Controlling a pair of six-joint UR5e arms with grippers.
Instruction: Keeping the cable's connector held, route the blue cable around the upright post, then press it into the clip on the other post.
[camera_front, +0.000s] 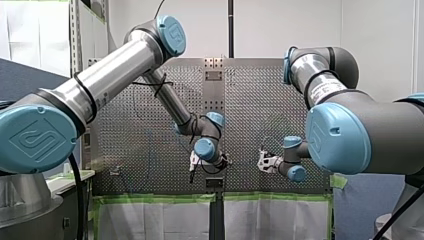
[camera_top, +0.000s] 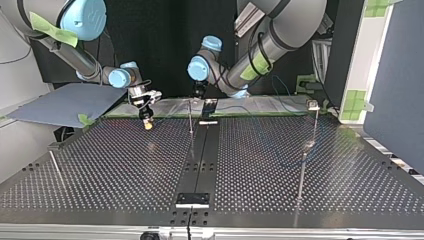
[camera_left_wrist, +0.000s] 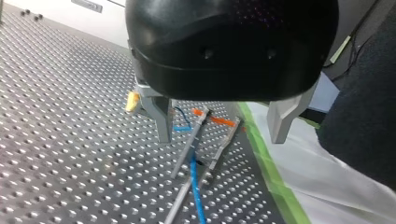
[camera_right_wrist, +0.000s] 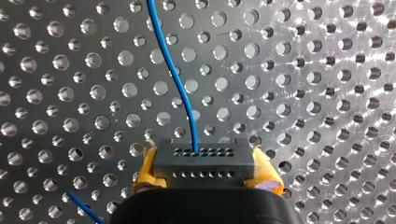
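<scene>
In the right wrist view my right gripper (camera_right_wrist: 205, 173) has yellow-padded fingers (camera_right_wrist: 145, 171) clenched on the dark, hole-studded connector (camera_right_wrist: 203, 161), the rigid part and best hold, while the thin blue cable (camera_right_wrist: 175, 74) leaves it over the tabletop (camera_right_wrist: 303, 70), probably light and limp. In the left wrist view my left gripper (camera_left_wrist: 219, 135) hangs with metal fingers (camera_left_wrist: 161, 123) spread, empty, astride the upright post (camera_left_wrist: 189, 144), the cable close beside it, likely bending easily but slipping unless kept taut.

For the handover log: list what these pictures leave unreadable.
Right wrist view: the blue cable leaves the connector and is cut off by the edge.
Left wrist view: the post covers the cable's upper run; around or beside, cannot tell.
Top view: the clip is too small to show its contents.
</scene>
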